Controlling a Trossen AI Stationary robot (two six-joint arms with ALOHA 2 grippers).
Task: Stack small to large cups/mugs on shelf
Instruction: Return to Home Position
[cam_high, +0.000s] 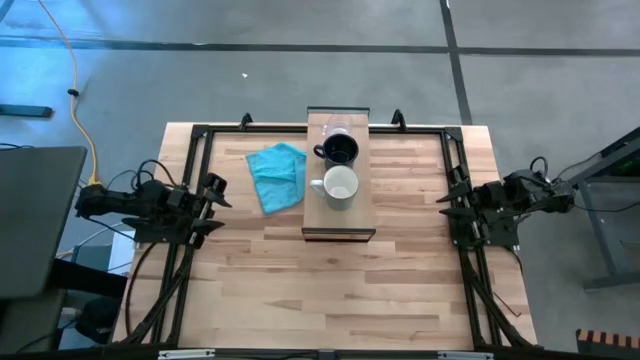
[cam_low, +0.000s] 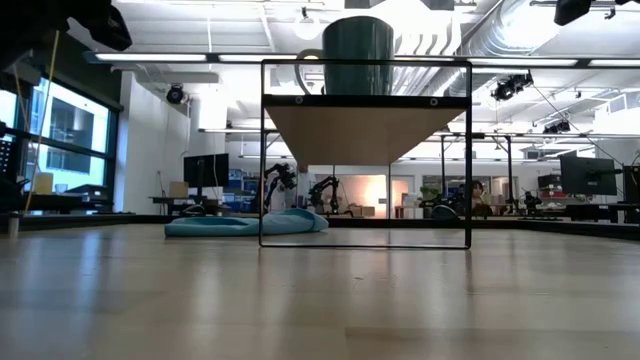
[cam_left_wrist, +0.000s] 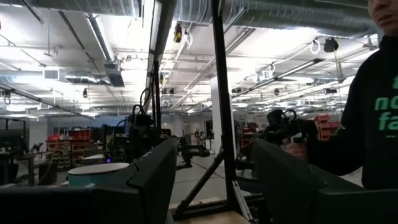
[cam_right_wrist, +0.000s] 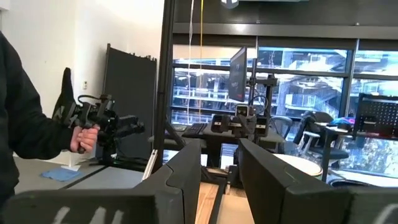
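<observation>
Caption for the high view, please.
Clear glass cup, black handled mug, white handled mug in a row on light-wood shelf; left gripper, right gripper open at table sides.

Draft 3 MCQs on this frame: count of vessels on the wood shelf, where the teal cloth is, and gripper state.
1. How many vessels stand on the long light-wood raised shelf?
A. one
B. two
C. three

2. Where does the crumpled teal cloth lie?
A. on the wooden table, beside the shelf on the left arm's side
B. on top of the shelf
C. hanging from a gripper

3. The left gripper and right gripper are:
A. both shut
B. both open and empty
C. left shut, right open

Key: C, a small clear glass cup, a black handled mug and a white handled mug stand in a row. A, the high view shows it on the table. B, each wrist view shows fingers apart with nothing between.
</observation>
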